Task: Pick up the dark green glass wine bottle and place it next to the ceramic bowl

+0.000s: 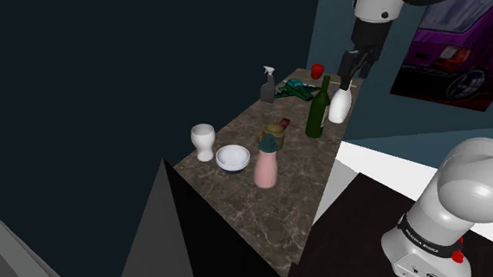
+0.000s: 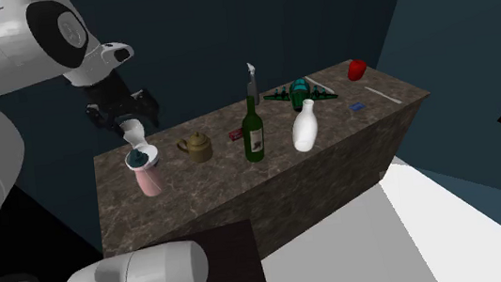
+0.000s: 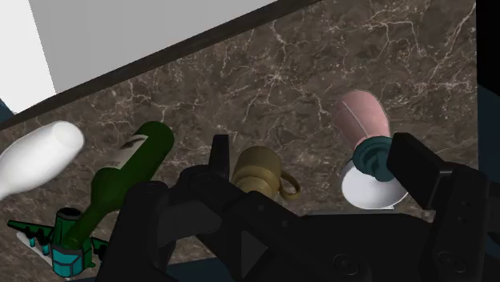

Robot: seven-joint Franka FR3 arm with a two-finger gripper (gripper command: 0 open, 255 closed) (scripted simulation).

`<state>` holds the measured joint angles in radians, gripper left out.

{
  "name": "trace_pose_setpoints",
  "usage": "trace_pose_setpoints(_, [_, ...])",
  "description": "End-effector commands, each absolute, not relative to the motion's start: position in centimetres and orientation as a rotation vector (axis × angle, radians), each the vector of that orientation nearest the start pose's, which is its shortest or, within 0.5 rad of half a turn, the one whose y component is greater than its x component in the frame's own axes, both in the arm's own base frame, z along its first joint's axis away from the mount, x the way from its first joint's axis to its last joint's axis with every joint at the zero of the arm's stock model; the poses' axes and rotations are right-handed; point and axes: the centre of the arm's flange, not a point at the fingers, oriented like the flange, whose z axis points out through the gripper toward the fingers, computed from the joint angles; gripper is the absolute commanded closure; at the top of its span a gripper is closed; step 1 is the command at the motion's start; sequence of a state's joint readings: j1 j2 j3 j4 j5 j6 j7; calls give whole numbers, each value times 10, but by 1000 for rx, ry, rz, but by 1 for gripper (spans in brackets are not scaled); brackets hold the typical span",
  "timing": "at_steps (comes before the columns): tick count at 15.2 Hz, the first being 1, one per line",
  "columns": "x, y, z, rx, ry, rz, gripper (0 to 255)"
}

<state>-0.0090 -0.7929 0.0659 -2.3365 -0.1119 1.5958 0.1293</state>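
Tool (image 3: 312, 156) spread above brown marble counter (image 1: 284, 218); dk blue walls (image 1: 103, 80).

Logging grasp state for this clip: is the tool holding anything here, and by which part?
Nothing is held. The tool is open above the counter, and the dark green wine bottle stands free of it.

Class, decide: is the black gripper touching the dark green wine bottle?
Apart. The second exterior view shows the gripper hanging well to one side of the green wine bottle, a wide gap between them.
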Motion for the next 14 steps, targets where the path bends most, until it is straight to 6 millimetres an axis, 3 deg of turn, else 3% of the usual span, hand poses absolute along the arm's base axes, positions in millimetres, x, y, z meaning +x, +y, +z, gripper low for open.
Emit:
trace_pose_setpoints(1, [308,13,605,-3291,150,-106,0])
trace_pose_setpoints(14, [399,-141,571,-3215,108,-97,0])
